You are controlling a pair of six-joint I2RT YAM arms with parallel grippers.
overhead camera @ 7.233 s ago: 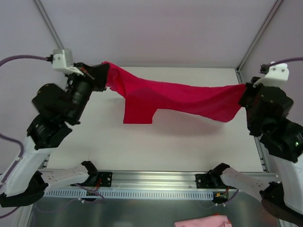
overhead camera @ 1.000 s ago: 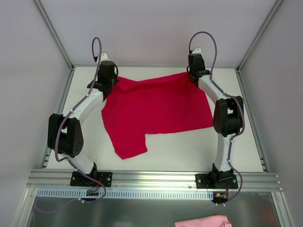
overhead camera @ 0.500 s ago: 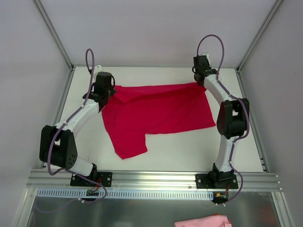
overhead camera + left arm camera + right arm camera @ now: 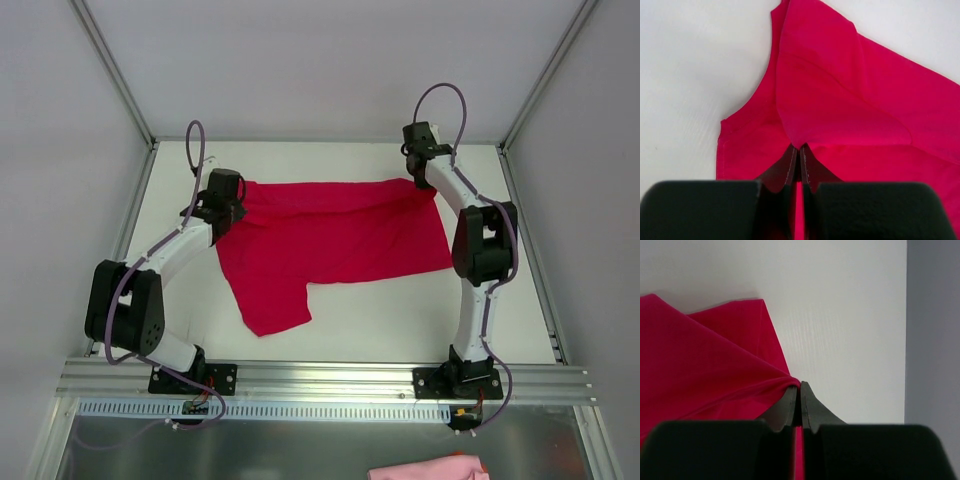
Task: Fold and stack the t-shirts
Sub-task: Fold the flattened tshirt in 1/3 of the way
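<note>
t-shirt [image 4: 330, 240] lying spread on table [image 4: 400, 320], mid-frame | left gripper [image 4: 800, 150] clamping its upper-left corner | right gripper [image 4: 800, 386] pinching upper-right corner (cloth at fingertips)

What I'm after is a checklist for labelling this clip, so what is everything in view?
t-shirt: one, crimson red, spread on the table, pinched at both far corners
pink cloth: one, pink, bottom edge of the top view, partly cut off
table: one, white, under the t-shirt
rail: one, silver metal, near edge, carrying the arm bases
left gripper: one, black, shut on the t-shirt's far left corner
right gripper: one, black, shut on its far right corner
</note>
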